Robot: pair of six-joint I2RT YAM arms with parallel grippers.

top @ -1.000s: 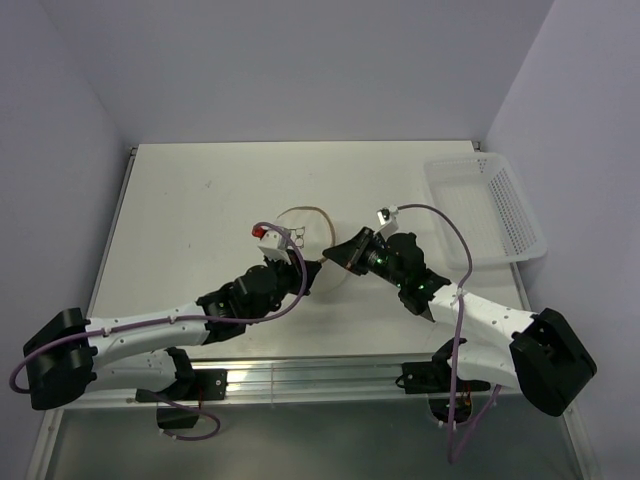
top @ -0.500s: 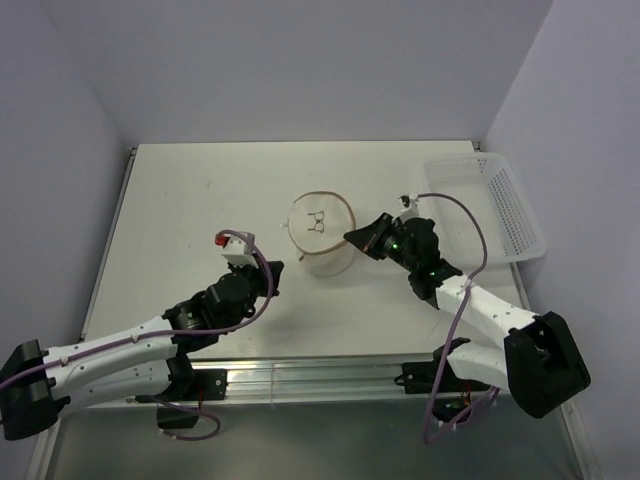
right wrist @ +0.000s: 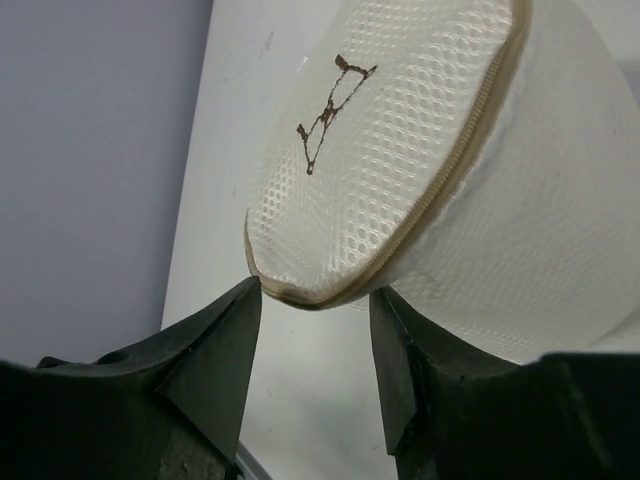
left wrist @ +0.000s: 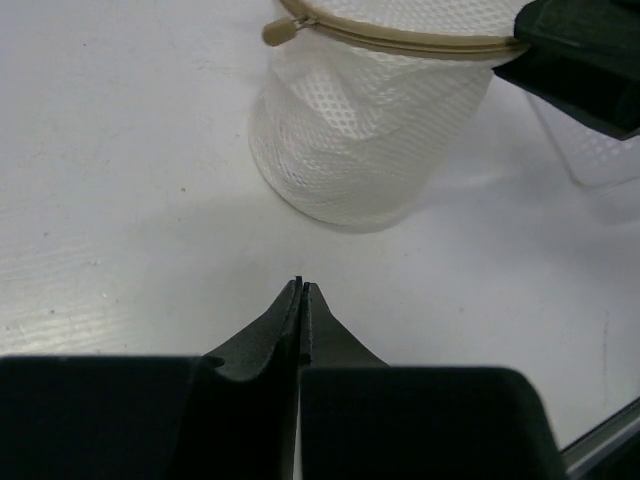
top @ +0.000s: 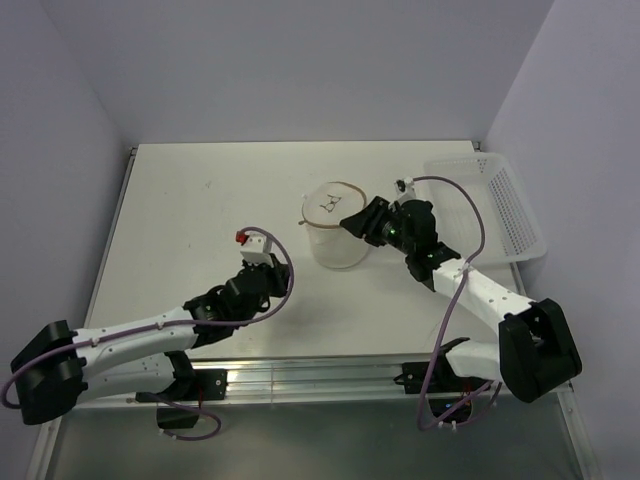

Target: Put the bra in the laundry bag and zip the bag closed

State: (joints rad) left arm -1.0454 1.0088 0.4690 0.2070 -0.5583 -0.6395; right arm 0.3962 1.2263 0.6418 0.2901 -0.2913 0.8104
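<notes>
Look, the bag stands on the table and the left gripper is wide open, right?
Not quite. The bag does stand on the table, but the left gripper is shut, not wide open: its jaws are pressed together, as the left wrist view shows.

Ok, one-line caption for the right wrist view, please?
Right gripper, jaws open, straddling the tan rim of the mesh laundry bag, its bra-symbol face toward the camera.
</notes>
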